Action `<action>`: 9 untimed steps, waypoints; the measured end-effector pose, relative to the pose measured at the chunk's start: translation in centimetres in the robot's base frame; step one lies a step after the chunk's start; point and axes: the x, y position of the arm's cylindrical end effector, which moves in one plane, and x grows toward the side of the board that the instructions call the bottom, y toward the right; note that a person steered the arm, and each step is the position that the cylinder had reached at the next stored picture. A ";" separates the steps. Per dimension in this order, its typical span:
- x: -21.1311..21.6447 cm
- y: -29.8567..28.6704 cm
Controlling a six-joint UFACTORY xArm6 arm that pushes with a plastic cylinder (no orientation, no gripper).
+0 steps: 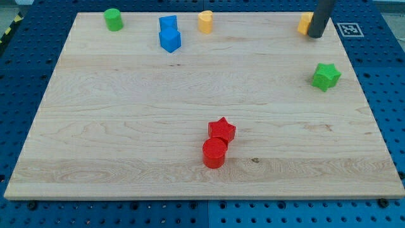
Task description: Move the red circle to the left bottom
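So the red circle [214, 153] was sitting low on the wooden board [126, 126], a bit right of the middle and close to the view's bottom edge. It was touching the red star [222, 130], which sat just above it and slightly to the right. Nothing else was near that pair.

My tip [314, 36] was way off in the view's top right corner, well apart from the red circle. There's no gripper on this arm, just the dark rod, so nothing was being held. The tip was right up against an orange block [305, 23], which the rod partly hid, so I couldn't make out its shape.

Rest of the board: a green star [326, 76] near the right edge, below the tip. Along the top edge, a green cylinder [113, 19] at the left, then two blue blocks touching each other, the upper blue block [168, 24] and a blue cube [170, 40] right in front of it, and a yellow block [205, 21] just right of those. The board's bottom left corner had no blocks on it.
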 end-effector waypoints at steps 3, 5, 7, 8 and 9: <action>-1.5 0.0; -0.4 -3.3; 5.1 -7.4; 6.3 -13.4; 6.2 -19.7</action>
